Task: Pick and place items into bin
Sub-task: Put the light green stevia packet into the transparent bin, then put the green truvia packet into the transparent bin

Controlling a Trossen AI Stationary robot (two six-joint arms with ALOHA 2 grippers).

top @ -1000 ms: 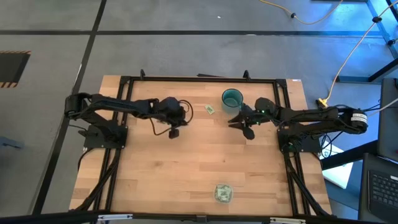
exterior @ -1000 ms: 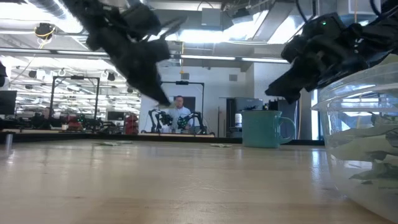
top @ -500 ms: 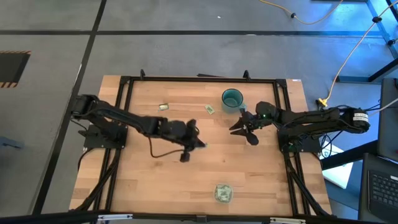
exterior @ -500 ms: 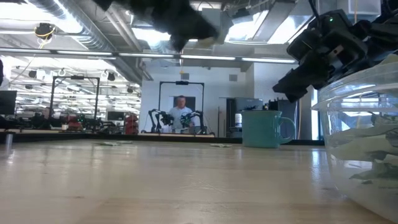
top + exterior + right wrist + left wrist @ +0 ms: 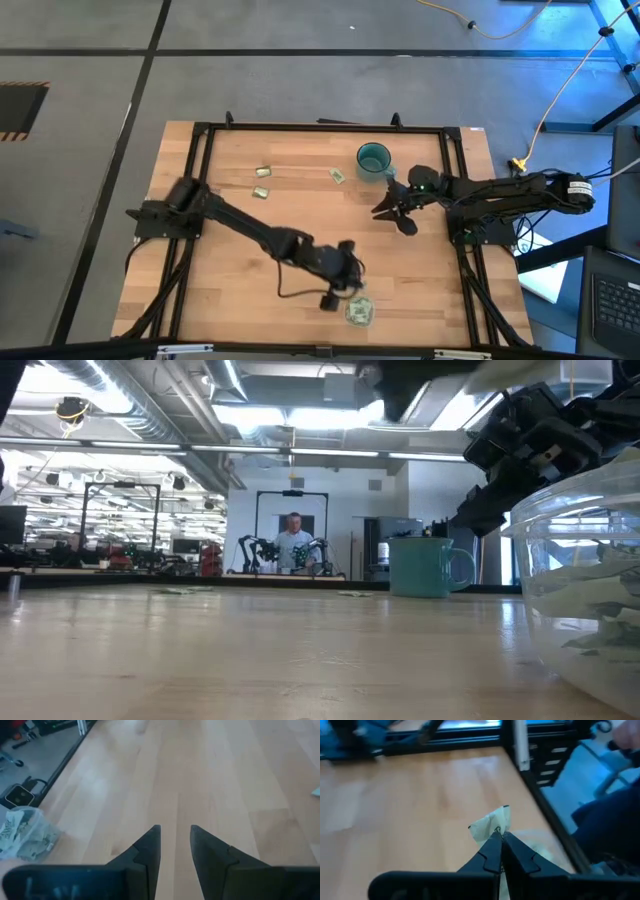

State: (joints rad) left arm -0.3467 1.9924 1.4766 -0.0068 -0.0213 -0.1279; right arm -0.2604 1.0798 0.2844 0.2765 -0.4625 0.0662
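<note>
Left gripper [image 5: 349, 283] pinches a pale packet [image 5: 492, 824], just beside & slightly short of the clear tub [image 5: 359, 311] near worktop's front edge; right gripper [image 5: 390, 203] spread, well apart.

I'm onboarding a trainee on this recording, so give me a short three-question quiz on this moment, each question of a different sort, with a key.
1. True or false: the left pincer is shut on a packet.
2. Multiple choice: where is the left pincer in the high view? A) over the teal mug; B) right beside the clear bin near the table's front edge; C) at the back left corner.
3. Fill in: counting in the high view, ___ loose packets lie on the table behind the arms, the nearest to the mug at.

Key: 1 true; 2 B; 3 three. The right pincer waits open beside the mug.
</note>
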